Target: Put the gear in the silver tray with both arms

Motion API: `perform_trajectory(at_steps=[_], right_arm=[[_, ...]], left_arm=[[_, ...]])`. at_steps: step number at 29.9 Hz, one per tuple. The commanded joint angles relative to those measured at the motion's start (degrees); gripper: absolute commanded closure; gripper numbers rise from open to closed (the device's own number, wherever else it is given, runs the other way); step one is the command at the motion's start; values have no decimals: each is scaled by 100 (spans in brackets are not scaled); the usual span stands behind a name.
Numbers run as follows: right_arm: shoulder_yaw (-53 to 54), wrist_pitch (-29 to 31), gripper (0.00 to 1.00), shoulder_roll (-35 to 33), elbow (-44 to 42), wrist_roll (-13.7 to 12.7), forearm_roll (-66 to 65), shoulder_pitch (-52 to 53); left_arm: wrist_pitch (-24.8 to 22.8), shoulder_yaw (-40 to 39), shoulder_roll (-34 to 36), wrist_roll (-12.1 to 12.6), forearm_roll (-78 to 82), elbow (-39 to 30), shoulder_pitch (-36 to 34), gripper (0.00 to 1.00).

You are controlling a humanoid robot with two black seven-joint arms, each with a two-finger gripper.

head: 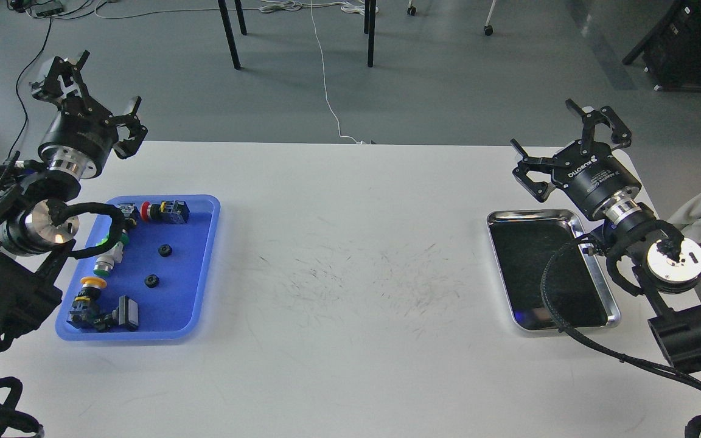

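Observation:
Two small black gears lie in the blue tray at the left, one farther back and one nearer. The silver tray sits at the right of the white table, its dark floor bare. My left gripper hangs open in the air above and behind the blue tray's far left corner, holding nothing. My right gripper, marked ROBOTIQ, is open and raised just behind the silver tray's far edge, also with nothing in it.
The blue tray also holds several push buttons with red, green and yellow caps. A black cable from the right arm loops over the silver tray's right side. Chair legs and floor cables lie beyond the table.

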Motion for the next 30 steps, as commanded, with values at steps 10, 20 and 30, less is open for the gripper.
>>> perform_trajectory(at_steps=[10, 20, 30], right_arm=[[-132, 12, 1, -5, 5, 0, -9, -20], [-141, 20, 1, -40, -21, 0, -9, -20], [-176, 12, 1, -31, -39, 17, -9, -11]], left_arm=[[-40, 63, 12, 15, 0, 89, 59, 2], [-58, 45, 12, 94, -17, 431, 67, 2], [-84, 81, -6, 15, 0, 484, 146, 2]])
